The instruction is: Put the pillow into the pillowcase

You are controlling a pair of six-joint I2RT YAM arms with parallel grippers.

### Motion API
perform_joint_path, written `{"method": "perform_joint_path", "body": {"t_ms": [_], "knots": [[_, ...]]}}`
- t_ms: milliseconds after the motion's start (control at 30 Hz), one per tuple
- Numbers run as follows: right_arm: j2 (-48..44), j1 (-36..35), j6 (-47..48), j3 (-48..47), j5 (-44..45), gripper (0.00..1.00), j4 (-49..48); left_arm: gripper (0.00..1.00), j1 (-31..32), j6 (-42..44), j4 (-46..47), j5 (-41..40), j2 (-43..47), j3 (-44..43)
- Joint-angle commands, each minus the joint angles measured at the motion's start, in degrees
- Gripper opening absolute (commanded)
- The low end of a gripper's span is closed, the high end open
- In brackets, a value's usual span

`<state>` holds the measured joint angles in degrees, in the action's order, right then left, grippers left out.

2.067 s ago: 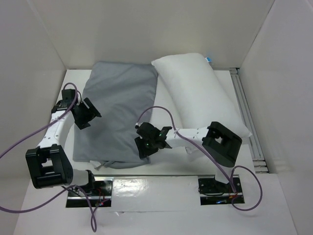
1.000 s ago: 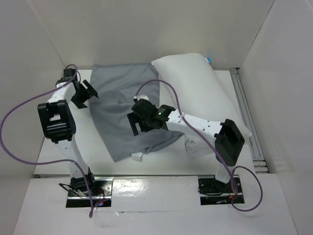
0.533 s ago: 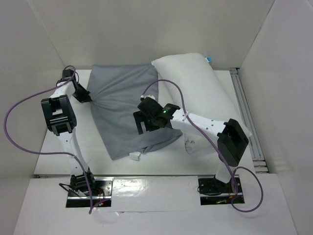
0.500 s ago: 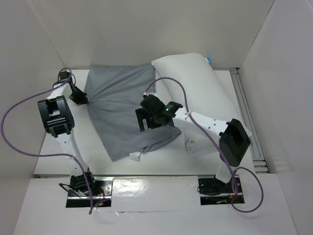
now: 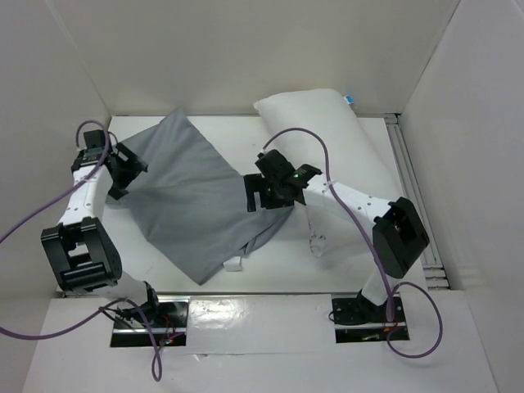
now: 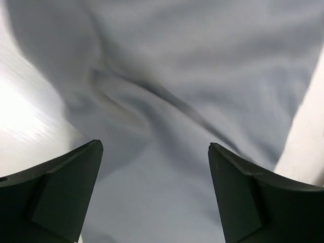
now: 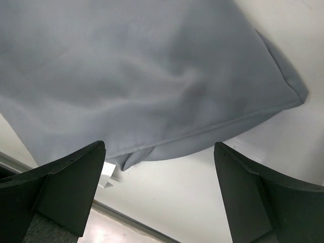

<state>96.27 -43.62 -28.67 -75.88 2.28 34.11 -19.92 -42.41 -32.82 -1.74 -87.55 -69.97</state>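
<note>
1. Pillowcase [image 5: 192, 196] lies diagonally across the left half of the table [image 5: 286, 274].
2. Pillow [image 5: 336, 139] sits toward the far-right corner, outside the case.
3. Left gripper [image 5: 129, 170]: jaws spread, empty, at the case's left corner.
4. Right gripper [image 5: 266, 190]: jaws spread, empty, over the case's right corner.

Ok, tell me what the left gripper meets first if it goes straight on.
Most likely the pillowcase: its grey fabric fills the view ahead of the open left gripper, though the distance is unclear.

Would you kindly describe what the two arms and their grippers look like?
The left arm and right arm are alike: white links, bulky black joint housings, a purple cable trailing along each. The left gripper and right gripper have black wedge-shaped fingers. A small green light glows near the right wrist.
</note>
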Motion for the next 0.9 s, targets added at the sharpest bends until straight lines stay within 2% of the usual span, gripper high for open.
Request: {"method": "perform_joint_path", "body": {"t_ms": [0,67,133,167,200,233,300,367,433,467,500,600,667,733,867], "knots": [[-4.0,0.2,0.0,0.7,-1.4,0.94,-1.4,0.99,5.5,5.3,-3.9,-0.8,3.2,-2.2],[-6.7,0.2,-0.6,2.2,0.0,0.94,-1.4,0.98,11.4,7.1,-5.1,-3.0,7.1,-2.7],[-9.6,0.7,-1.2,2.2,1.7,0.94,-0.8,0.91,17.8,10.6,-5.2,-3.0,9.5,-2.2],[-10.4,0.7,-1.7,2.2,2.3,0.94,0.2,0.76,20.0,12.1,-5.7,-1.5,11.2,-1.3],[-11.2,1.2,-1.7,2.2,3.1,0.94,1.0,0.67,22.1,13.9,-6.6,1.0,11.3,-1.3],[-12.8,1.3,-1.7,1.7,5.1,0.96,1.8,0.64,26.0,18.0,-8.6,3.4,11.3,-1.3],[-14.4,2.9,-2.3,1.0,6.8,0.97,4.2,0.61,30.4,18.6,-17.4,2.7,9.8,-3.2],[-17.1,4.5,-2.3,1.0,7.4,0.97,4.7,0.61,37.1,17.5,-18.4,1.0,11.5,-1.3],[-18.8,7.3,-1.7,1.0,7.4,0.97,6.0,0.68,42.3,14.6,-19.1,-2.0,15.0,2.9],[-20.5,8.3,-1.7,1.0,7.4,0.97,6.0,0.70,48.2,13.3,-19.8,-3.4,15.0,4.0],[-21.1,9.2,-1.1,1.0,7.4,0.97,6.5,0.72,51.2,12.4,-20.4,-5.3,15.6,6.0],[-23.5,12.8,-1.1,2.2,5.9,0.97,6.5,0.80,62.3,7.9,-25.1,-7.7,9.7,5.8],[-24.3,14.7,-0.6,3.0,4.3,0.97,6.5,0.84,69.9,3.3,-26.3,-12.7,5.0,5.2],[-24.8,15.4,-0.6,3.6,4.3,0.97,7.6,0.85,72.6,0.8,-26.9,-16.6,3.4,4.7],[-26.9,15.4,-1.1,5.8,3.7,0.97,7.0,0.83,74.9,-0.3,-23.7,-17.2,0.7,7.1]]}}
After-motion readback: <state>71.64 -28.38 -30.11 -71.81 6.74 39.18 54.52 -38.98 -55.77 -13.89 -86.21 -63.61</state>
